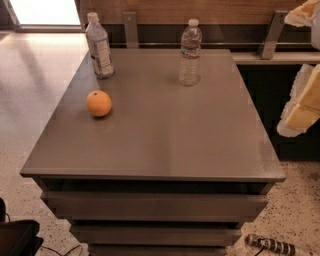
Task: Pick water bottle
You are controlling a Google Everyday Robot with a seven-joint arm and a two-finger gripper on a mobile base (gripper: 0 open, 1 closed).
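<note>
The water bottle (190, 54) is clear and ribbed, with a white cap and a narrow band with red near its shoulder. It stands upright at the back centre of the grey table (160, 135). My gripper (306, 60) is at the right edge of the view, to the right of the table and well apart from the bottle. One cream finger (301, 14) shows at the top right and the other (302, 107) lower down. They stand wide apart with nothing between them.
A second bottle (99, 47) with a large white-blue label stands at the table's back left. An orange (99, 103) lies in front of it. A wall rail runs behind the table. A ribbed object (270, 244) lies on the floor at lower right.
</note>
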